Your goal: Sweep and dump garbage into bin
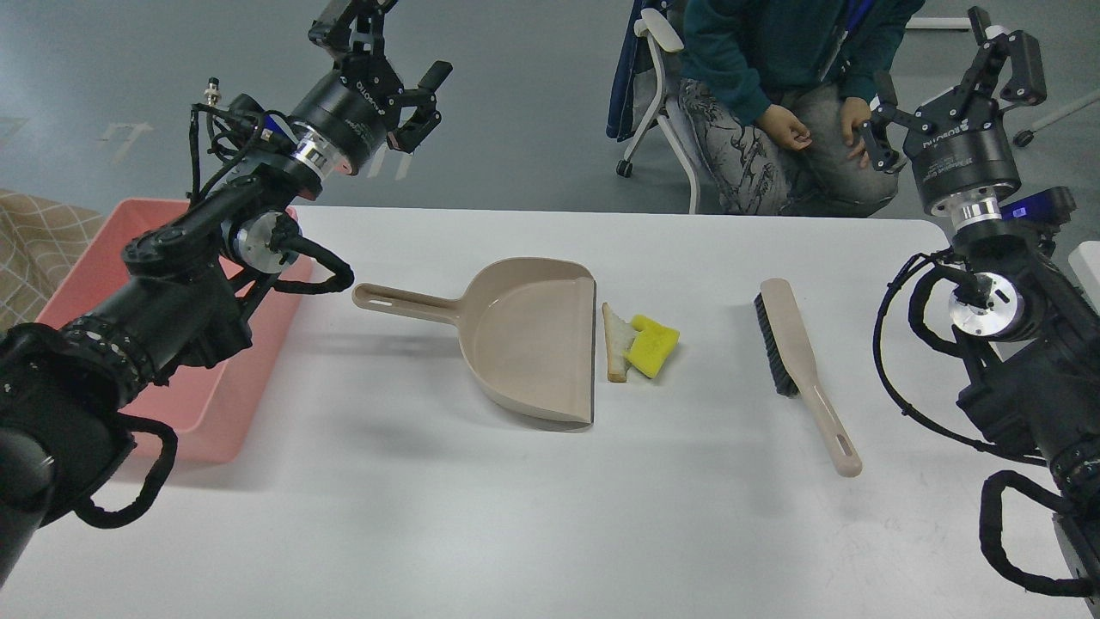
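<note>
Head view, going left to right: big shallow pink plastic tub (202,404) sits at the table's 9 o'clock edge, partly under my left arm. Left gripper (400,64) hangs up at 11 o'clock, fingers spread wide, holding nothing. Beige plastic dustpan (524,335) lies dead centre, and the white bread slice (614,342) and yellow sponge block (653,346) sit touching right at its mouth. Beige hand brush (799,361) is at 3 o'clock. Right gripper (945,82) is up at 1 o'clock, wide open, empty too.
</note>
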Robot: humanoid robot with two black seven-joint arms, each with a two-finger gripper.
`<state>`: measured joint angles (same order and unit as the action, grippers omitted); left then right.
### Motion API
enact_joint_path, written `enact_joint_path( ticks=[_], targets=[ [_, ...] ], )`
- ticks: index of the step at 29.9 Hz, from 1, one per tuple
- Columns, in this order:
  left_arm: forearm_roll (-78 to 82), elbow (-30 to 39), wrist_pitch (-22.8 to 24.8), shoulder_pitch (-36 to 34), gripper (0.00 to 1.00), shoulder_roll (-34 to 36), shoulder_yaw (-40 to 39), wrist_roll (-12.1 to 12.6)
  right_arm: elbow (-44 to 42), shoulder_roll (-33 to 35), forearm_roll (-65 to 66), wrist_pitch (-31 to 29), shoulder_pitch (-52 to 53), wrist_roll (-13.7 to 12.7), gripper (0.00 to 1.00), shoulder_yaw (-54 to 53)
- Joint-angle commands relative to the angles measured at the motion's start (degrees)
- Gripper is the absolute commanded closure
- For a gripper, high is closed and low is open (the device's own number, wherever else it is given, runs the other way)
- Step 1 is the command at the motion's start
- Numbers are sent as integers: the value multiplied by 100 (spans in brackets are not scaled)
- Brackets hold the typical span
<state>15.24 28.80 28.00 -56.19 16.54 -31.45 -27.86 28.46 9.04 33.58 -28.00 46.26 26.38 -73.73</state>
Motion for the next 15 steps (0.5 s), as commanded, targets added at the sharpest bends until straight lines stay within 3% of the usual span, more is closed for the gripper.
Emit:
enact_joint_path(
  ticks=[1,15],
  targets=[
    [-3,3,0,12,2,16,8,-14,-7,1,8,0,-3,-10,0,8],
    [-21,-102,0,29,2,130,16,0,2,10,-1,0,252,-36,0,694]
  ],
)
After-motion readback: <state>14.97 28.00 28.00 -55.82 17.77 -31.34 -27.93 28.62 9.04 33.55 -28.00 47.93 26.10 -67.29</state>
